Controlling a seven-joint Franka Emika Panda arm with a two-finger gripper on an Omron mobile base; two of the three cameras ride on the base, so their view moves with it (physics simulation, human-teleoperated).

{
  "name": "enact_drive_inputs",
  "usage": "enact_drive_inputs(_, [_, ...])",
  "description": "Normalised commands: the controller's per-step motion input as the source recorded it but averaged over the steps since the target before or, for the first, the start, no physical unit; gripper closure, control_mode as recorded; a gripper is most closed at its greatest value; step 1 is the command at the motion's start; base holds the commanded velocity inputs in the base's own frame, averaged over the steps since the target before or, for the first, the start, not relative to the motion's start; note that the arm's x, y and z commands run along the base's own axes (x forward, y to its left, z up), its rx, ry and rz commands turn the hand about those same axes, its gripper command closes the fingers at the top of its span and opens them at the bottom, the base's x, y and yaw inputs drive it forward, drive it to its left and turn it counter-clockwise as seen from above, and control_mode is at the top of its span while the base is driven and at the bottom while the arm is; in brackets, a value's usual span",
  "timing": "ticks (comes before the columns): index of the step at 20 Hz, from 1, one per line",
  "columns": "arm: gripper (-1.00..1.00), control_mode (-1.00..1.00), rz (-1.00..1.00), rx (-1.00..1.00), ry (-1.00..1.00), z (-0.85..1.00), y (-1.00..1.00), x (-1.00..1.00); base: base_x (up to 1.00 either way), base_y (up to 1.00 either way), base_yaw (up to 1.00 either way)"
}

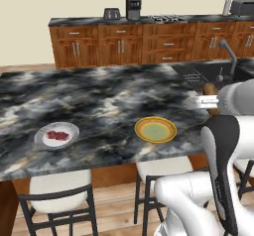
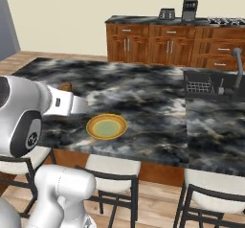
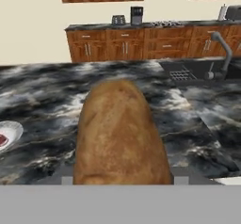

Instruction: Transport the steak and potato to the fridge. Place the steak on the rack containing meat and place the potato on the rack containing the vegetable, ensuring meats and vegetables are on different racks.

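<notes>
A dark marbled island surface (image 1: 109,96) spreads before me, with wooden cabinets (image 1: 124,44) and a second run of dark surface along the far wall. Set into the island on my right is a black sink (image 2: 210,85) with a grey faucet (image 2: 237,66). Pale-seated stools (image 1: 57,190) line the near edge. At the middle of that edge sits a yellow plate (image 1: 155,129) with a green centre, and to its left a grey plate (image 1: 56,135) carries the steak (image 1: 58,135), red and flat. My claw (image 3: 123,178) is narrowed around the potato (image 3: 120,133), holding the brown oval lifted above the surface; in the hand view it rises large between my fingertips, and in the left base view its brown tip shows just beyond my wrist.
</notes>
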Motion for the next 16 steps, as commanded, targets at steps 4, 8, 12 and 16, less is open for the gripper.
enact_drive_inputs(4, [1.00, -1.00, 0.00, 0.11, 0.01, 0.67, 0.01, -0.95, 0.00, 0.00, 0.00])
enact_drive_inputs(8, [1.00, 1.00, 0.00, 0.00, 0.00, 0.00, 0.00, 0.00, -0.53, -0.08, -0.13])
enact_drive_inputs(12, [1.00, 1.00, 0.00, 0.00, 0.00, 0.00, 0.00, 0.00, 0.00, -0.12, -0.76])
enact_drive_inputs(16, [1.00, 1.00, 0.00, 0.00, 0.00, 0.00, 0.00, 0.00, 0.00, 0.00, -1.00])
